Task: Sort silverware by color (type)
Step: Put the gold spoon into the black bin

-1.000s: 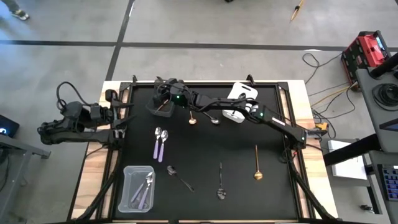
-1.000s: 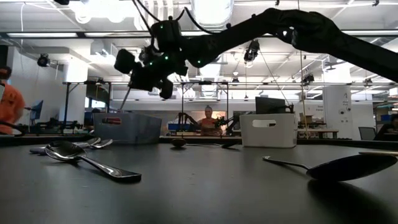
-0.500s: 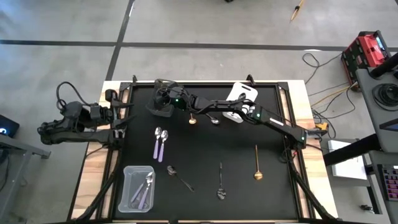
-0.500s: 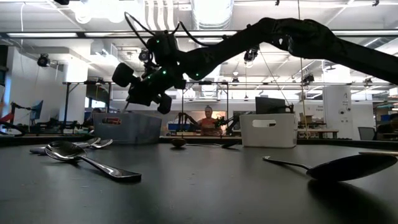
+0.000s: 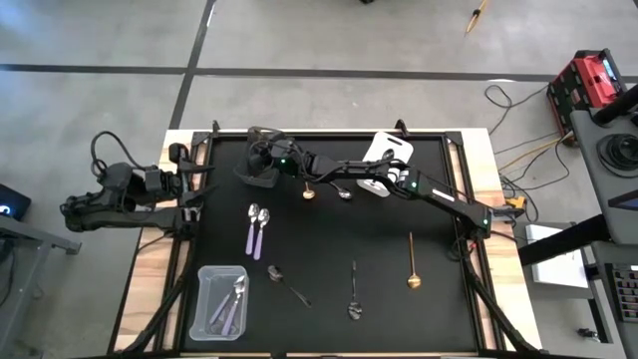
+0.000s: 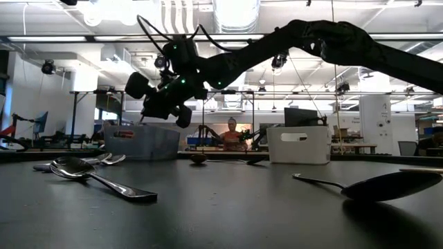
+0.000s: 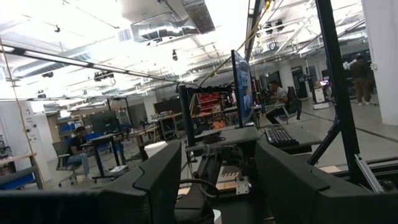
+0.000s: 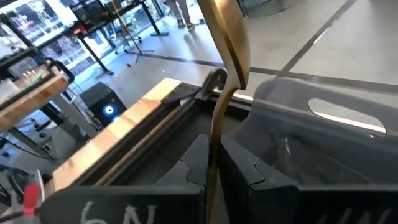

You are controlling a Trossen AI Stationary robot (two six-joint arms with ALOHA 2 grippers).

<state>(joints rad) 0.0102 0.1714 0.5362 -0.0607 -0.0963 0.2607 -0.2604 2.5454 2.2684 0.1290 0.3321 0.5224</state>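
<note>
Over the black surface (image 5: 329, 249), the right pincer (image 5: 264, 168) hung above the dark bin (image 5: 246, 176), clamped on a gold spoon (image 8: 225, 74); the left pincer (image 7: 211, 180) waited wide beside the surface.

I see a gold spoon (image 8: 225, 56) pinched upright, bowl up, in the right gripper (image 8: 214, 163) above the dark bin (image 5: 261, 172). Just beside that bin lie another gold spoon (image 5: 309, 191) and a dark one (image 5: 344, 192). Nearer me from the bin: two lilac-handled spoons (image 5: 255, 230), two dark spoons (image 5: 287, 283), one gold spoon (image 5: 412, 261).
</note>
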